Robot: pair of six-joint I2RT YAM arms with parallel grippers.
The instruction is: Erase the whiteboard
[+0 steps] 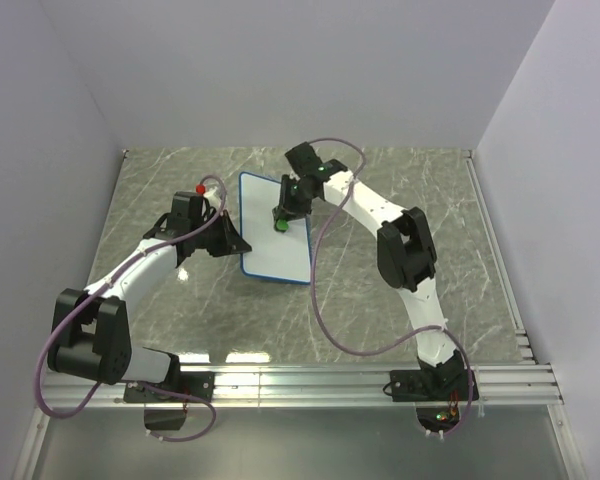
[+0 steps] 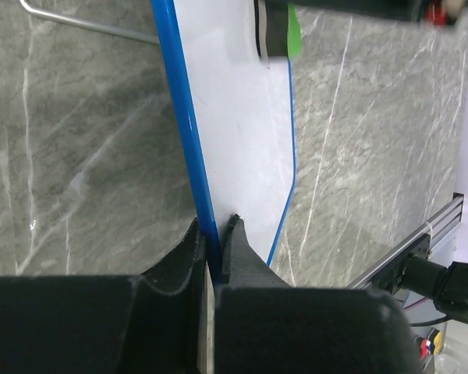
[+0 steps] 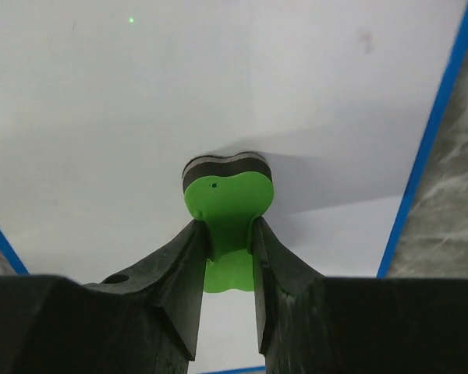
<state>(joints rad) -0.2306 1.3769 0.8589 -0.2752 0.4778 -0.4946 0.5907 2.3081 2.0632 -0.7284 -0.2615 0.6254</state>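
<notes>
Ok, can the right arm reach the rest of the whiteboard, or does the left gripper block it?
Probably yes: the left gripper clamps only the edge of the whiteboard, leaving its face bare around the eraser.

whiteboard at the centre of the table, eraser on its face, left gripper at its left edge

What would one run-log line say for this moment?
left pincer: shut on whiteboard frame | right pincer: presses green eraser on whiteboard | residue: faint smudge
</notes>
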